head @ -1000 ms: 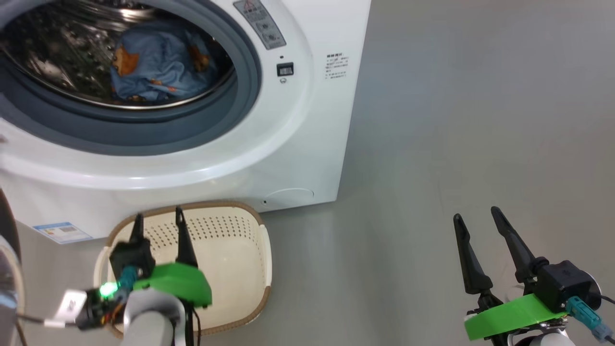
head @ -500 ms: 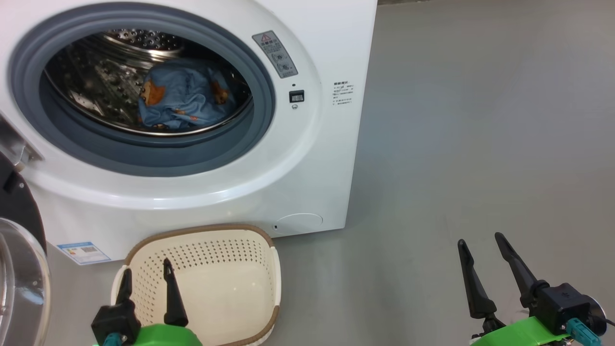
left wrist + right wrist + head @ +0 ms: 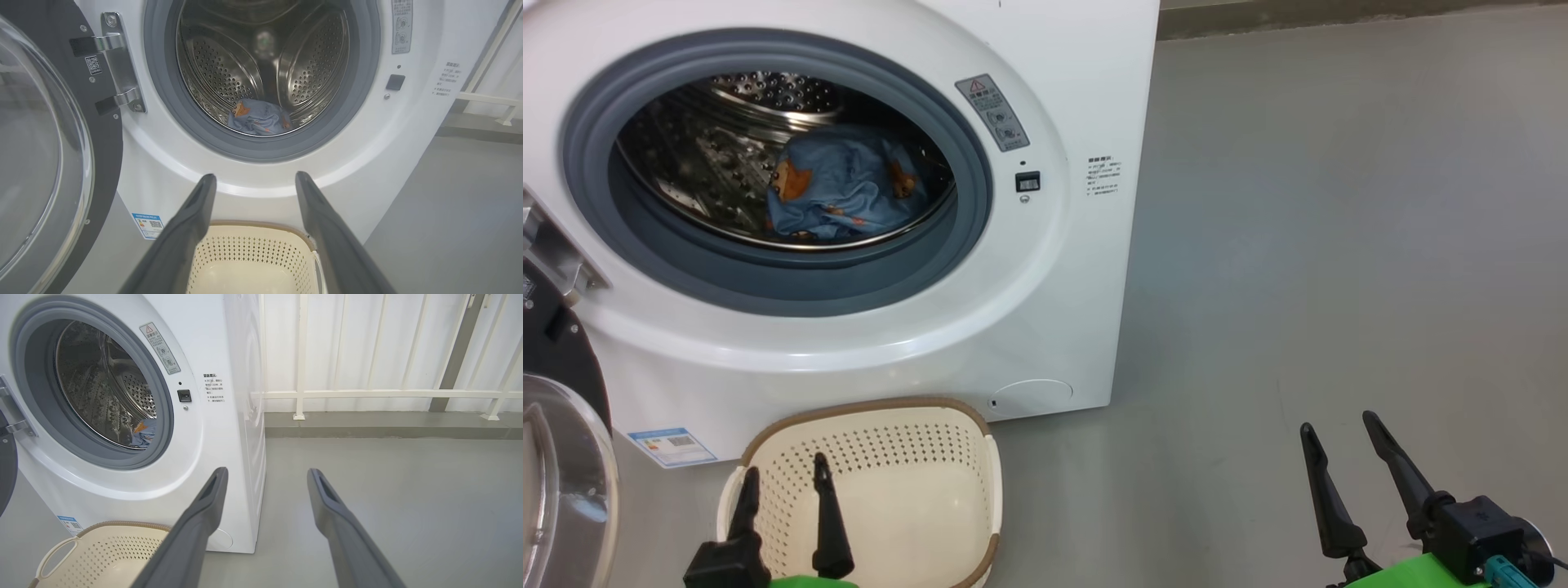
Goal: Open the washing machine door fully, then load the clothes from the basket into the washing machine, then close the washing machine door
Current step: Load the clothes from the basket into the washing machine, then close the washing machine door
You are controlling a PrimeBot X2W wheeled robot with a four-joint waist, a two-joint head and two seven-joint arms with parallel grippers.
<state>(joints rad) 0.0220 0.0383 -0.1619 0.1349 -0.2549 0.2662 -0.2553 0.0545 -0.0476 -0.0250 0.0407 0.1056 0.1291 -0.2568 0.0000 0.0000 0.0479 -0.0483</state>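
Now, with the clothes [image 3: 837,192] lying low in the drum of the washing machine [image 3: 1045,310] and the basket [image 3: 866,406] bare at its foot, the left gripper [image 3: 786,467] and right gripper [image 3: 1338,425], both spread and holding nothing, apparently need only push the open washing machine door [image 3: 104,155] shut.

Our two grippers each carry a pair of long dark fingers [image 3: 196,526], matte grey up close, slotted near their blunt tips. At the lower right of the head view, our right gripper [image 3: 1338,420] rises from a boxy black block [image 3: 1474,527] on a bright green plate [image 3: 1405,573], a teal plug [image 3: 1500,572] beside it. Our left gripper [image 3: 785,464], lower left, has a black base [image 3: 723,563].
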